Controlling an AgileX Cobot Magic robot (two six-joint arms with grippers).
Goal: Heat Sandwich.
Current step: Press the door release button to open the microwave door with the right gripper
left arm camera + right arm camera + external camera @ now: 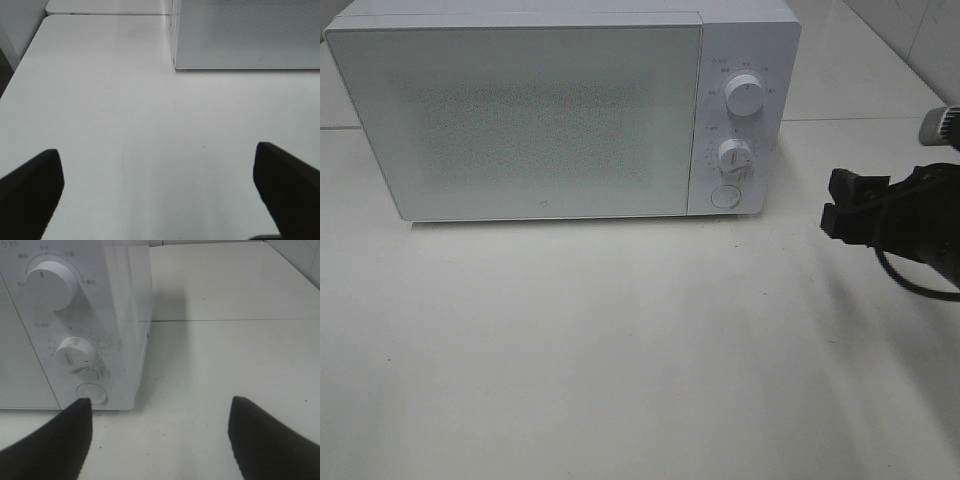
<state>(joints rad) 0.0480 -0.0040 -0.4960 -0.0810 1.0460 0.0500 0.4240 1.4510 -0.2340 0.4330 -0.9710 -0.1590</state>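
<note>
Microwave [760, 40] stands at the back of the counter [620, 350], door [520, 115] shut, front frosted, so nothing shows through it. Sandwich isn't in any view. It's prob. inside already, but that can't be confirmed from here.

Right pincer [832, 202] is released, jaws apart, nothing between them. It hangs off the control side of the microwave, near it but not touching. Left pincer [157, 192] is also released and empty, spread wide over bare counter in front of the door's far corner; only its wrist view shows it.

Step in hand, as I read it: work the controls w/ the right arm. The wrist view looks at the upper knob [50, 285], lower knob [75, 354] and round button [91, 394].

How to do it well:
- Pick the target first. The lower knob looks like the timer and the button like the door release, but the markings are too small to be sure.
- For a knob, centre the jaws on it, come in square to the panel, clench on the rim and twist w/o pushing.
- For the button, use one fingertip and press straight in.
- The light box may slide back, so go slow.
- Keep the left arm clear of the door swing.
</note>
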